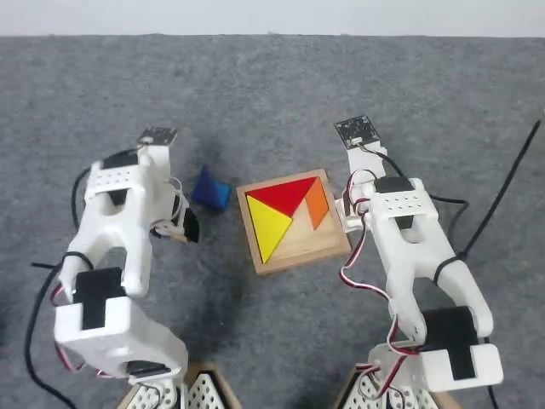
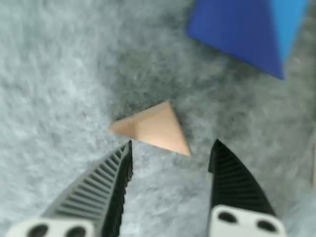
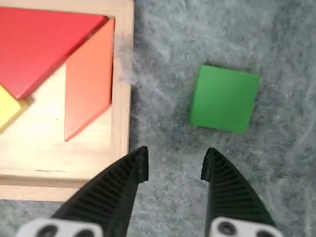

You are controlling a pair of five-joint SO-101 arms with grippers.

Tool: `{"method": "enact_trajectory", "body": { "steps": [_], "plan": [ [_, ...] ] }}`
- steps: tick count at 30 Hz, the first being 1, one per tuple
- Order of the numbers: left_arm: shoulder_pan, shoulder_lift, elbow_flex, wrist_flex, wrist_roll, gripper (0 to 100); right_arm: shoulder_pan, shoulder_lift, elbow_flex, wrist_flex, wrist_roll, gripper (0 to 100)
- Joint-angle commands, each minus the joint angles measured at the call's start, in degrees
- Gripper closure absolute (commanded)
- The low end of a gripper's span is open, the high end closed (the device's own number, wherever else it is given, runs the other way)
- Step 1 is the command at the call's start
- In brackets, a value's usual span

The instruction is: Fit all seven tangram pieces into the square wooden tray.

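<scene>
Before left gripper (image 2: 173, 147) — tan triangle (image 2: 153, 129)

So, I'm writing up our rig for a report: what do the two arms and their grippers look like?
Both the left arm and right arm have white shells, black motors and red and black cables. The left gripper and right gripper have black, ribbed, pointed fingers on white mounts.

Blue piece (image 2: 242, 29) blurred and cut by frame edge. Tan triangle (image 2: 153, 128) soft-focused. Tray (image 3: 122, 74), red triangle (image 3: 39, 44), yellow piece (image 3: 7, 111) all cropped at right wrist view's border.
</scene>
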Motion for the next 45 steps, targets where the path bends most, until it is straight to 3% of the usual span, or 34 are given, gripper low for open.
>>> {"method": "enact_trajectory", "body": {
  "steps": [1, 6, 10, 16, 30, 35, 39, 45],
  "plan": [
    [0.18, -0.70, -0.31, -2.20, 9.14, 75, -0.48, -3.12, -0.44, -0.48, -0.79, 80.4],
    [-0.35, 4.84, -4.97, -2.20, 17.41, 75, -0.48, -3.12, -0.44, -0.31, -0.79, 80.4],
    [0.35, 9.58, -7.78, -2.02, 18.11, 76, -0.48, -3.12, -0.44, -0.31, -0.79, 80.4],
    [0.44, 12.13, -13.05, -2.11, 15.82, 99, -0.48, -3.12, -0.44, -0.31, -0.79, 80.4],
    [0.09, 7.74, -16.13, 2.37, -16.35, 99, -0.48, -3.12, -0.44, -0.40, -0.79, 80.4],
    [-3.25, 0.18, -19.47, 3.78, -15.30, 91, -0.48, -3.12, -0.44, -0.57, -0.79, 80.4],
    [-2.11, -2.11, -20.09, 2.46, -11.25, 83, -0.48, -3.12, -0.44, -0.57, -0.79, 80.4],
    [0.18, 4.22, -20.18, -2.46, -10.90, 83, -0.48, -3.12, -0.44, -0.57, -0.79, 80.4]
  ]
}}
